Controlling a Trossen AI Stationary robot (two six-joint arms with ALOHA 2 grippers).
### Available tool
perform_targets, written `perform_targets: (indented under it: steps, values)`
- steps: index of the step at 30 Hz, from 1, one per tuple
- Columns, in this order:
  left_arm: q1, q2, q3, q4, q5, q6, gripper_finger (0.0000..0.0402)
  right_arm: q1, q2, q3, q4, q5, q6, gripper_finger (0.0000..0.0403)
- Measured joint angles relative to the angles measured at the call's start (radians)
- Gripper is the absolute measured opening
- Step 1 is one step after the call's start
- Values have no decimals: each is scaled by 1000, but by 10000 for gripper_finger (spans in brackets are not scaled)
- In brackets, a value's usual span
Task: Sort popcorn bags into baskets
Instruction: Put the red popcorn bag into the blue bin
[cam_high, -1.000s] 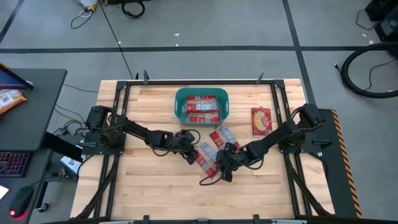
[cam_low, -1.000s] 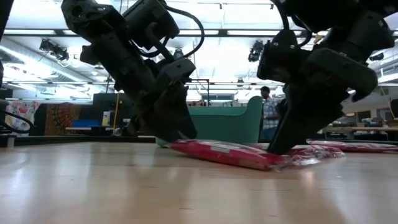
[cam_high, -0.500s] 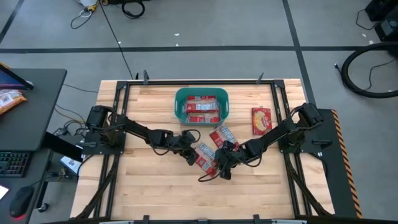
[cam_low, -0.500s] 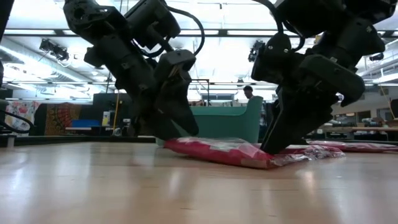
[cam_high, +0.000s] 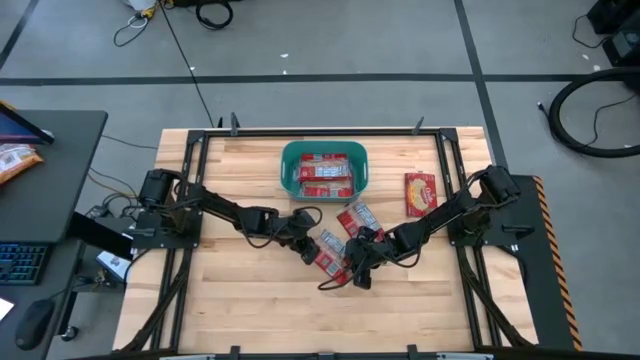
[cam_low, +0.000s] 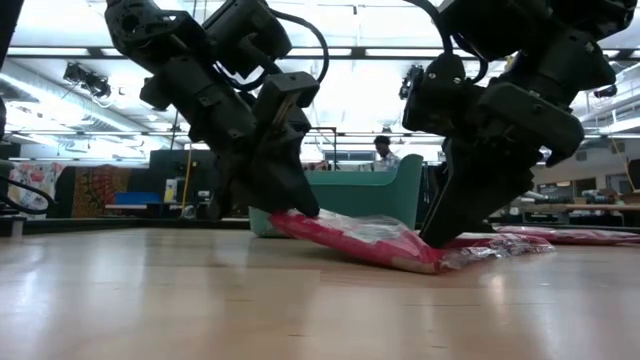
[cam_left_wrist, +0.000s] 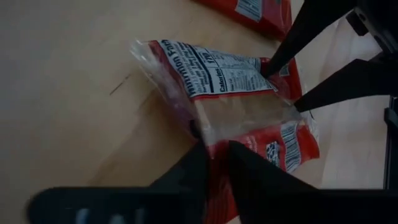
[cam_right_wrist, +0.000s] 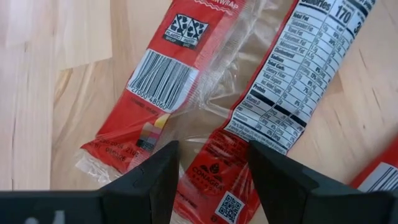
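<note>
A red popcorn bag (cam_high: 330, 250) lies nutrition label up in the middle of the table, between my two grippers. My left gripper (cam_high: 310, 245) is shut on the bag's left end, which is raised (cam_low: 300, 222). My right gripper (cam_high: 352, 268) stands open over the other end (cam_right_wrist: 205, 118). A second bag (cam_high: 358, 217) lies flat just behind. A third bag (cam_high: 420, 193), with a yellowish design, lies to the right. The teal basket (cam_high: 287, 170) stands at the far middle with several bags inside. My left gripper pinches a corner of the bag's left end (cam_left_wrist: 208, 138) between its two fingers, slanting down from the table's left. That end is lifted off the wood, and the bag slopes down to its other end on the table. My right gripper stands open with both fingertips (cam_left_wrist: 270, 68) down on the bag near its right end (cam_low: 425, 255). They are set apart across the bag's width and come steeply from above. That end stays flat on the table.
Bare wood lies near and left of the grippers. A dark cable (cam_high: 330, 287) trails by the right gripper. A side desk at the left carries an orange snack bag (cam_high: 15, 160). A person (cam_low: 380, 152) stands in the room behind the basket.
My left gripper has shut on the bag's left end and raised it a little; the bag now slopes instead of lying flat. My right gripper shifted slightly toward the bag early on, then held still on the other end.
</note>
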Motion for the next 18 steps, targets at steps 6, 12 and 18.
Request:
perform_targets:
  steps: [6, 12, 18]
  values:
    - [0, -2, 0, 11, 5, 9, 10, 0, 0, 0, 1, -7, 21, 198]
    - [32, -18, 2, 17, 64, 27, 11, 1, -12, 56, -104, -44, 40, 195]
    - [67, -80, 3, 10, 103, 40, 9, 6, -98, 143, -391, 23, 75, 174]
